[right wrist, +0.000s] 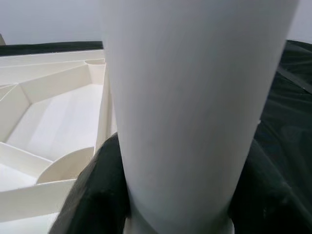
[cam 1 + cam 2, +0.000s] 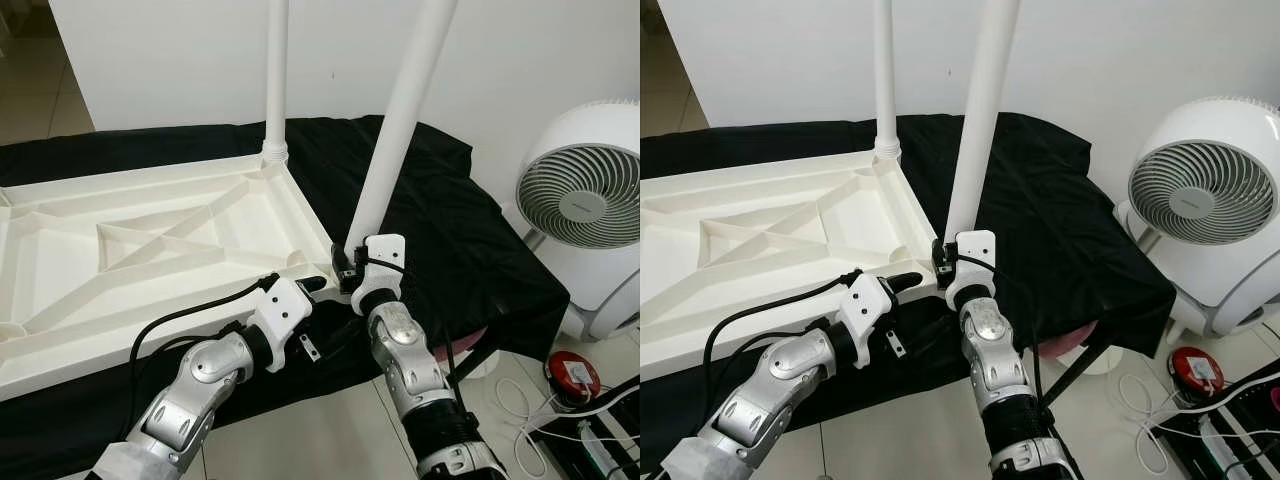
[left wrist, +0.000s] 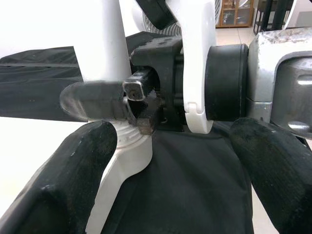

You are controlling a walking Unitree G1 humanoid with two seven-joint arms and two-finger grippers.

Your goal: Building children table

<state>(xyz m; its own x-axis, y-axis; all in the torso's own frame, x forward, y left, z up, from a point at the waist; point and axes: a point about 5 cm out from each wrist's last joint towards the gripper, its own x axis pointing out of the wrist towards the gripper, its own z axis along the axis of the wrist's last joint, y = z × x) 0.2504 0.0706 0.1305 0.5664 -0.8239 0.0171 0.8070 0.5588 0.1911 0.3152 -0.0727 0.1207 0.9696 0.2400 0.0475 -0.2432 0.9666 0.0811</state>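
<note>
The white children's table top (image 2: 150,250) lies upside down on a black cloth (image 2: 450,230). One white leg (image 2: 276,70) stands upright in its far right corner. A second white leg (image 2: 400,120) leans slightly at the near right corner, its foot at the corner socket (image 3: 131,156). My right gripper (image 2: 350,268) is shut on this leg's lower end, one finger (image 1: 92,190) on each side of the tube (image 1: 195,97). My left gripper (image 2: 315,285) is open just left of that corner, fingers (image 3: 73,180) spread wide and holding nothing.
A white floor fan (image 2: 585,200) stands to the right of the covered bench. On the tiled floor below it are a red round device (image 2: 572,372), white cables and a power strip (image 2: 600,440). A white wall runs behind.
</note>
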